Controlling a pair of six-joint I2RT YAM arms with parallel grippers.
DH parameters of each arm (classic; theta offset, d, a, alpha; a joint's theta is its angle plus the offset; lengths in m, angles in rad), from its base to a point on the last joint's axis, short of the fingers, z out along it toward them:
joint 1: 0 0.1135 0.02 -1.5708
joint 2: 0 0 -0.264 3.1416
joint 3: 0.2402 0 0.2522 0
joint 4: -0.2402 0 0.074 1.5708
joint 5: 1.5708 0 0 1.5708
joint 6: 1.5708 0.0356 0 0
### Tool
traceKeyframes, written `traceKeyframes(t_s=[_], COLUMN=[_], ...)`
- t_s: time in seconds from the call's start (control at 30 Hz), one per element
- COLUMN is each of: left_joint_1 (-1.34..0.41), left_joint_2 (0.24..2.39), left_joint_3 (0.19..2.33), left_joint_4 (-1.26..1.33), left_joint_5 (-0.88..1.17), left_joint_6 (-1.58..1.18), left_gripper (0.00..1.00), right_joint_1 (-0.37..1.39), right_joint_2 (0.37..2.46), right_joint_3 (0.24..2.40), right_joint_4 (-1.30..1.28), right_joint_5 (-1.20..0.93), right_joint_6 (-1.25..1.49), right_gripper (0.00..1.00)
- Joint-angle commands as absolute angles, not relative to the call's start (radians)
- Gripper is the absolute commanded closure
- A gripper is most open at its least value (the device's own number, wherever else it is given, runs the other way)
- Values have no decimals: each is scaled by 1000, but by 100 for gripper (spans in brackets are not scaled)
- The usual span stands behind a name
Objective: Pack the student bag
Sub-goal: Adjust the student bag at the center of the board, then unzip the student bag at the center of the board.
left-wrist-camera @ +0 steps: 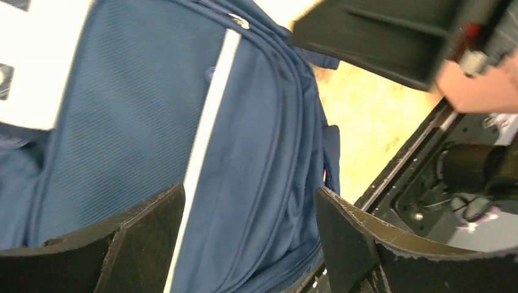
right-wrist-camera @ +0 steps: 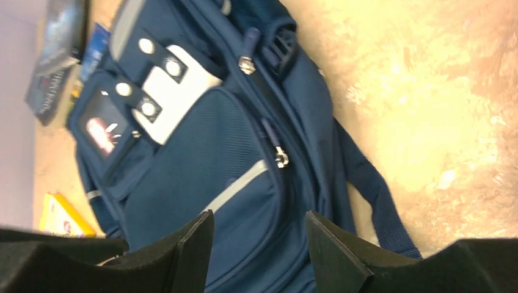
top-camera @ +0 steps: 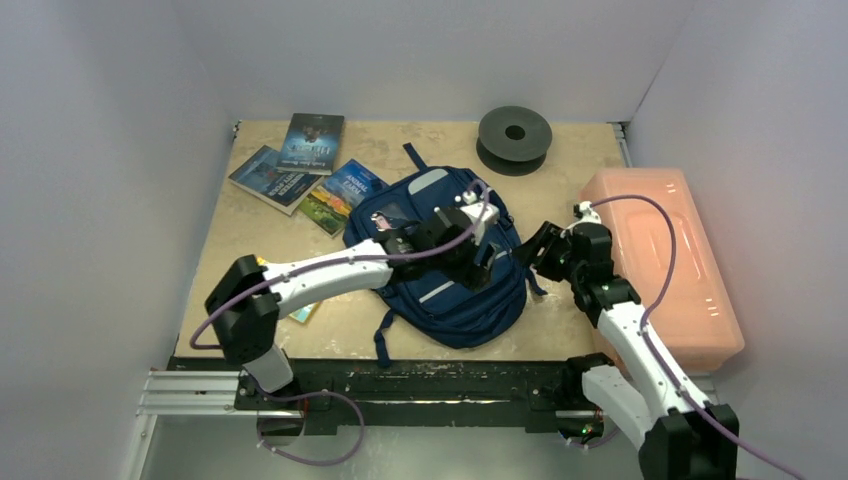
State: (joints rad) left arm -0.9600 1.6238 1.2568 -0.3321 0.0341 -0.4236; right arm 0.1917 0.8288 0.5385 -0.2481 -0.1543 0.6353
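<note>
Left hand [left-wrist-camera: 244, 244] hangs low over the student bag [top-camera: 470, 310], fingers spread, blue fabric and a white trim stripe under the gap, nothing pinched. Right hand [right-wrist-camera: 259, 256] sits just off the bag's right side, fingers also apart and empty, aimed along the side zip. Bag lies flat, front pockets up, mid-desk, its lower end near the near edge of the desk [top-camera: 250, 260]. Judgement: soft, floppy cloth, light while unfilled, will sag and fold rather than hold shape; flat panels give little to pinch. Better holds look like the zipper pull [right-wrist-camera: 281, 157], the top seam or the dark strap [right-wrist-camera: 372, 189]; probably 1 hand pins the fabric while the other works the zip. 3 books [top-camera: 312, 140] lie at the far left, touching or overlapping, just beside the bag's top. Dark spool [top-camera: 514, 138] stands at the far edge, pink box [top-camera: 665, 260] fills the right side close to the right arm. Walls close 3 sides. Open room: bare strip between bag and box, and bare desk left of the bag.
</note>
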Motion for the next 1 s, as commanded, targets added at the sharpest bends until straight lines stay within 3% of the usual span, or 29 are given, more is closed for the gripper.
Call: traceKeyframes(t_s=[0.0, 0.27, 0.43, 0.5, 0.7, 0.97], left_joint_1=[-1059, -1099, -1072, -1065, -1065, -1063], left_joint_2=[1751, 1905, 1897, 1865, 1838, 1837], left_joint_3=[1310, 1365, 1305, 1261, 1219, 1181], left_joint_4=[-226, -242, -263, -217, -162, -118], left_joint_5=[-140, -307, -335, -303, -236, -183], left_joint_6=[-316, -280, -364, -388, -416, -435], left_gripper=[22, 27, 53, 59, 61, 64], right_joint_1=[131, 108, 125, 187, 286, 301], right_joint_2=[948, 1186, 1305, 1347, 1418, 1546], right_joint_3=[577, 721, 819, 866, 1007, 1111], right_joint_4=[-232, -182, -196, -232, -313, -376], right_joint_5=[-205, -268, -263, -162, 46, 23], right_joint_6=[599, 473, 418, 389, 359, 296], right_gripper=[40, 59, 73, 74, 67, 67])
